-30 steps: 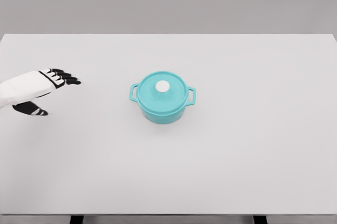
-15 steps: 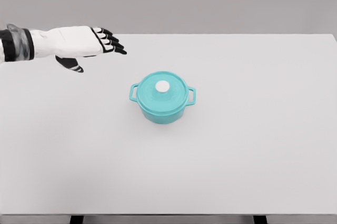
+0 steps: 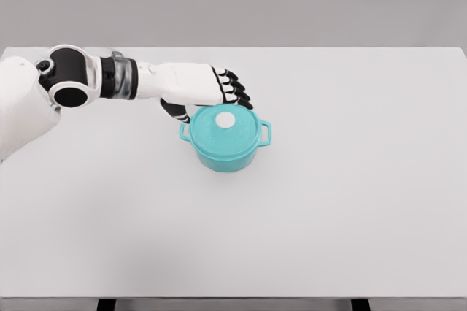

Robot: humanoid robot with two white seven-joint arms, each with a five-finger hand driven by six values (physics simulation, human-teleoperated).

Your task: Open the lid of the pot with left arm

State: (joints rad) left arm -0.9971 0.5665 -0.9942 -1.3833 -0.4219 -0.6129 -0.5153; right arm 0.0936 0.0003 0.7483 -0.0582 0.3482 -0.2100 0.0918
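A teal pot [image 3: 225, 152] with two side handles stands near the middle of the white table [image 3: 350, 194]. Its teal lid [image 3: 219, 130] sits closed on it, with a white round knob [image 3: 225, 119] on top. My left hand [image 3: 219, 96] reaches in from the left, hovering just above and behind the lid's far-left edge. Its black fingers [image 3: 237, 92] are extended and hold nothing; the thumb [image 3: 175, 111] hangs below beside the pot's left handle. The hand covers part of that handle. The right arm is out of sight.
The table's far edge [image 3: 233, 48] runs below a grey wall. Two dark table legs [image 3: 106, 304] show at the bottom edge.
My left arm has swung in from the far left, first rising, then moving right until the hand hangs over the pot's far-left side. The pot and lid have not moved.
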